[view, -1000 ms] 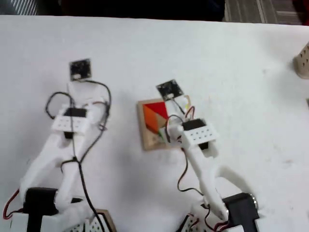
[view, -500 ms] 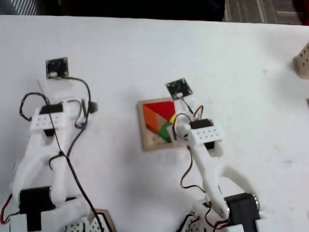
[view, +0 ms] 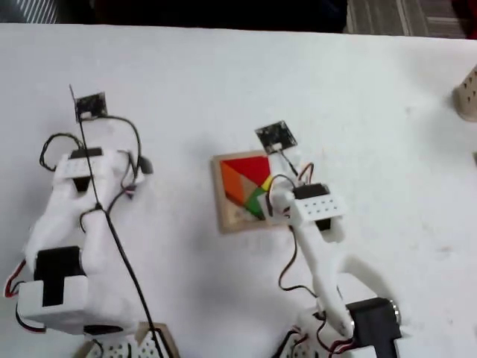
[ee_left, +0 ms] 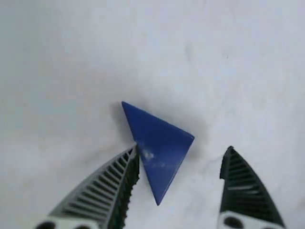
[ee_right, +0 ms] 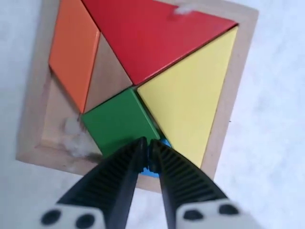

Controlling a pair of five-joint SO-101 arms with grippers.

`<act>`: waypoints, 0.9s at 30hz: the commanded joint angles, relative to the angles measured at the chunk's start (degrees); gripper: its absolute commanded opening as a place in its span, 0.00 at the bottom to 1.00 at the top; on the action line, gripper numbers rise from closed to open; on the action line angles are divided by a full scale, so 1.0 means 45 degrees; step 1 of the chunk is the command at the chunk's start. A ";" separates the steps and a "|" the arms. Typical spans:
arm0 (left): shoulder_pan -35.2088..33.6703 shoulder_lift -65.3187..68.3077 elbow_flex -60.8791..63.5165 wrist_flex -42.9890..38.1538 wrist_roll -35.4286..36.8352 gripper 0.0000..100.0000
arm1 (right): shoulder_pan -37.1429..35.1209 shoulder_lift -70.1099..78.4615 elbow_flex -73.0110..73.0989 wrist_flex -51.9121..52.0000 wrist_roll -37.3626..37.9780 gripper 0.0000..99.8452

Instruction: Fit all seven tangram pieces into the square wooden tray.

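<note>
Square wooden tray (view: pixel 217 195), centre of the high view, partly filled.
It holds a red triangle (ee_right: pixel 147 33), yellow triangle (ee_right: pixel 190 100), orange parallelogram (ee_right: pixel 74 52) and green square (ee_right: pixel 119 121). The right gripper (ee_right: pixel 148 143), nearly closed, sits at the tray's lower right over a blue sliver (ee_right: pixel 153 171); any grip is unclear. At frame left, the left gripper (ee_left: pixel 182 151) spreads wide astride 1 blue triangle (ee_left: pixel 157 143) on the table (view: pixel 373 112), 1 finger touching it.

You have no legible text, number, label or sign to read: the tray (view: pixel 235 221), its pieces (ee_right: pixel 157 33), the blue triangle (ee_left: pixel 159 145) and the surface (view: pixel 373 112) are plain.
</note>
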State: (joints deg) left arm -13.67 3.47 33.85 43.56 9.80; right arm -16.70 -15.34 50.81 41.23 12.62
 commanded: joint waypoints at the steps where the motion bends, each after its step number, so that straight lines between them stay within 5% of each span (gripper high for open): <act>1: -0.0068 0.0029 -0.0703 0.0039 0.0430 0.28 | 0.0166 -0.0557 -0.0039 -0.0186 0.0176 0.02; 27: -0.0147 0.0147 -0.0606 0.0586 0.2481 0.27 | 0.0186 -0.0576 -0.0078 -0.0147 0.0195 0.02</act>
State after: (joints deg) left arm -13.76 4.35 33.23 46.99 19.91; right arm -16.44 -15.34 50.81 41.23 12.62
